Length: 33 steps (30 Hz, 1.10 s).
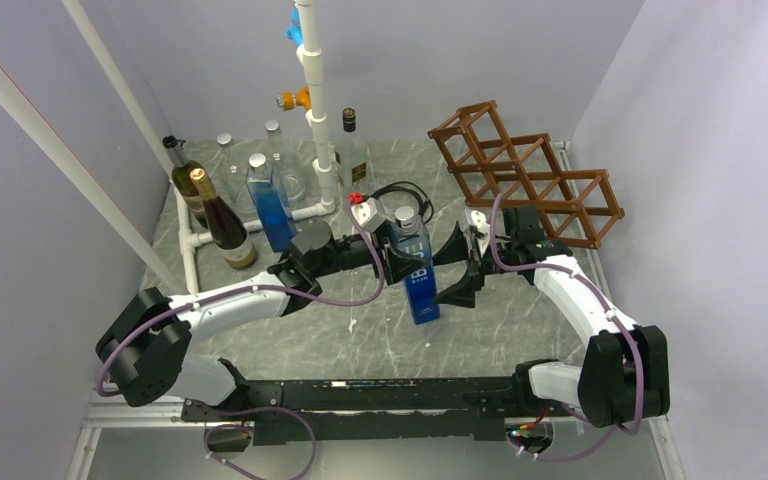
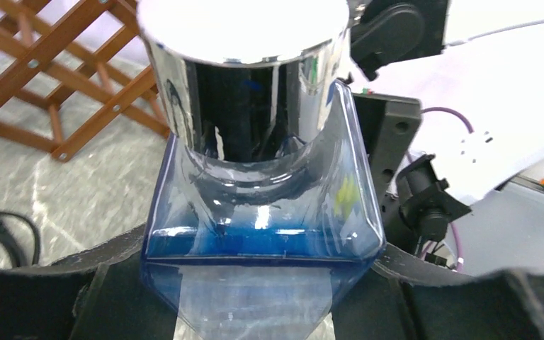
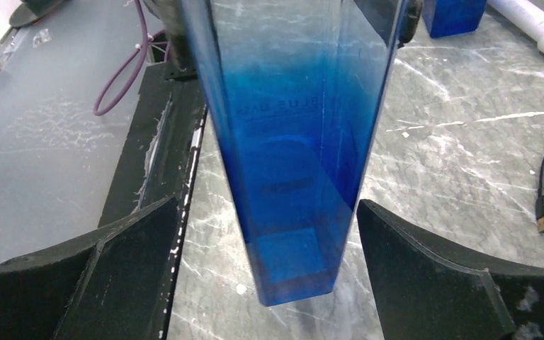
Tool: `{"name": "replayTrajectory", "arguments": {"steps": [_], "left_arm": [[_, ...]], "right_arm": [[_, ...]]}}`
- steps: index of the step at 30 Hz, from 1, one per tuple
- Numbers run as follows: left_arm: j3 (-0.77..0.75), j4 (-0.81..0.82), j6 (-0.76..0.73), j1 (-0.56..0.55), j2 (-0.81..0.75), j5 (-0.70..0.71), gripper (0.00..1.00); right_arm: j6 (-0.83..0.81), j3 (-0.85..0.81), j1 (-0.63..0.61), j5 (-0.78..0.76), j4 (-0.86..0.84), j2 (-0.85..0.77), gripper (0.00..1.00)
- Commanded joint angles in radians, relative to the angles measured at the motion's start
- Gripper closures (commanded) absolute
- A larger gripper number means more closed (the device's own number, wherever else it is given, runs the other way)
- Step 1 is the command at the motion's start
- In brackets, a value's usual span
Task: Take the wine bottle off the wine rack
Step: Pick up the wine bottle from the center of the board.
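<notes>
Wine bottle [image 1: 417, 275], square clear glass w/ silver cap and blue liquid in its lower part, is upright mid-counter [image 1: 300, 335], well off the wine rack [image 1: 525, 170] at back right. Left hand [image 1: 390, 262] clamps its shoulder; right hand [image 1: 455, 268] is spread wide either side of its base, not touching. Can't tell if the base touches the counter; other bottles [image 1: 222, 225] stand back left by a white pipe frame [image 1: 315, 90].

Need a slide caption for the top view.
Left gripper holds the blue bottle off the wine rack; right gripper open around its base.
</notes>
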<state>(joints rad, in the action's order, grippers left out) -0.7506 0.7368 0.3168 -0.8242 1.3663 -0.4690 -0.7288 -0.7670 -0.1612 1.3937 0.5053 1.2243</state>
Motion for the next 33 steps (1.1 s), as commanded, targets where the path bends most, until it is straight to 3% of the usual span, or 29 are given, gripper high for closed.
{"name": "replayTrajectory", "arguments": {"steps": [1,9,17,20,24,26,30,33], "left_arm": [[-0.103,0.225,0.023,0.002,-0.001,-0.134,1.0],[-0.14,0.238,0.03,0.0,0.027,-0.154,1.0],[-0.187,0.215,0.015,0.0,0.045,-0.146,1.0],[-0.197,0.221,0.017,-0.002,0.055,-0.146,1.0],[-0.205,0.224,0.026,-0.006,0.065,-0.141,1.0],[-0.201,0.229,0.046,-0.005,0.065,-0.128,1.0],[-0.176,0.249,0.088,-0.006,0.052,-0.088,0.73],[-0.148,0.276,0.127,-0.006,0.04,-0.044,0.37]], "right_arm": [[-0.076,0.0,-0.006,0.033,-0.016,-0.028,0.0],[-0.001,0.019,-0.024,0.03,-0.084,-0.019,0.01],[0.033,0.011,-0.066,0.019,-0.104,0.011,0.15],[0.033,0.007,-0.072,0.023,-0.105,0.018,0.26],[0.021,-0.003,-0.074,0.043,-0.092,0.023,0.61],[0.003,-0.011,-0.074,0.052,-0.073,0.024,0.73],[-0.037,-0.024,-0.074,0.078,-0.037,0.024,0.88],[-0.052,-0.029,-0.074,0.093,-0.019,0.024,0.91]]}}
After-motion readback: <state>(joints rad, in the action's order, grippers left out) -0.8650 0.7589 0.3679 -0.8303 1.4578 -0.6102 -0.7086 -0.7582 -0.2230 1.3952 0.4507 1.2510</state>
